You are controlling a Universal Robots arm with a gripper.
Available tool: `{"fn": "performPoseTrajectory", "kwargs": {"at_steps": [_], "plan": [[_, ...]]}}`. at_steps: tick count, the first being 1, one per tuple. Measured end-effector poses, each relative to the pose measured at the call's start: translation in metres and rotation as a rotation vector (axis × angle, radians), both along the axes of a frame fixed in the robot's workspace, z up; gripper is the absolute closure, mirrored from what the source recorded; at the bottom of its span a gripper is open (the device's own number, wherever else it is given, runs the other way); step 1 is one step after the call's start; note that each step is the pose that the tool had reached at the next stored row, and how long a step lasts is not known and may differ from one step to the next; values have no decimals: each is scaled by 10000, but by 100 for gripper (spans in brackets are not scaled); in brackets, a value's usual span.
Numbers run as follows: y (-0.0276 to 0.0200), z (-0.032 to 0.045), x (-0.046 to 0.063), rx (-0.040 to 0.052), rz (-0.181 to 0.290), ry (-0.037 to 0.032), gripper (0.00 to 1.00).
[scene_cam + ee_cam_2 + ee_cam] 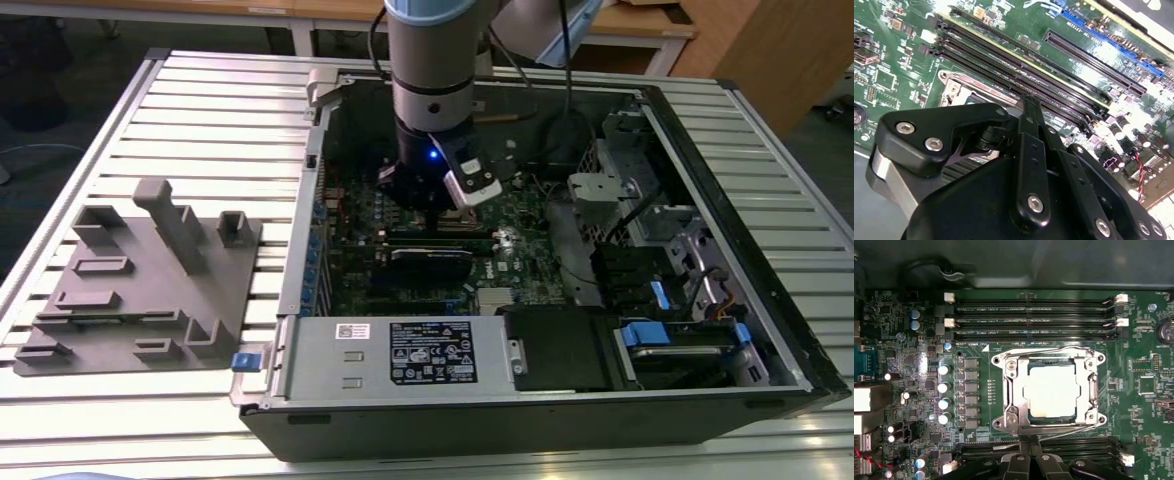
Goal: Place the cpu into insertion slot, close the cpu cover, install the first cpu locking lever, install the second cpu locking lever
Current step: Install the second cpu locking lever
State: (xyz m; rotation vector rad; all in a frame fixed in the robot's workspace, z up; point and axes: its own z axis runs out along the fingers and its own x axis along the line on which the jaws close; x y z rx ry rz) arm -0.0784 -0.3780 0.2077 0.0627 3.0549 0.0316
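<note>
My jaws (430, 205): lowered inside the open computer case (747, 300), above the green motherboard (354, 275). In the second wrist view my black linkage arms (1031, 165) run together toward a single narrow tip, so the jaws appear closed, with nothing seen between them; the very tip lies against the board's clutter, so I cannot be fully sure.

Case, lying on its side on the slatted counter (200, 110), contents:
- Motherboard, on the exterior view's left half of the case.
- Insertion slot (1004, 390), metal-rimmed, on the motherboard, near my jaws.
- Cpu (1052, 389), pale silvery square, seated inside the insertion slot.
- Cpu cover (1089, 390), silvery frame, lying flat over the slot with the cpu showing through its window.
- Two thin wire levers: one (1054, 349) running along the far edge of the cover, one (1064, 430) along the near edge, just beside my linkage. Whether either is hooked home I cannot tell.
- Long black memory slots (1034, 320), four rows beyond the socket, further rows (1074, 445) on the near side.
- Silver power supply (387, 355) at the near edge of the case; black drive bay (567, 350) and blue-tabbed drive carrier (681, 340) to the exterior view's right of it.

Counter, outside the case: grey moulded fixture tray (134, 290), on the exterior view's left, well apart from the case; its pockets look bare.
</note>
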Motion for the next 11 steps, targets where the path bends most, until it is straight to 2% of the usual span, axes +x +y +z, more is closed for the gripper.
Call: {"fn": "performPoseTrajectory", "kwargs": {"at_steps": [6, 11], "plan": [[-1, -23, -32, 68, 0, 2, 89], [0, -31, -69, 298, 0, 0, 89]]}}
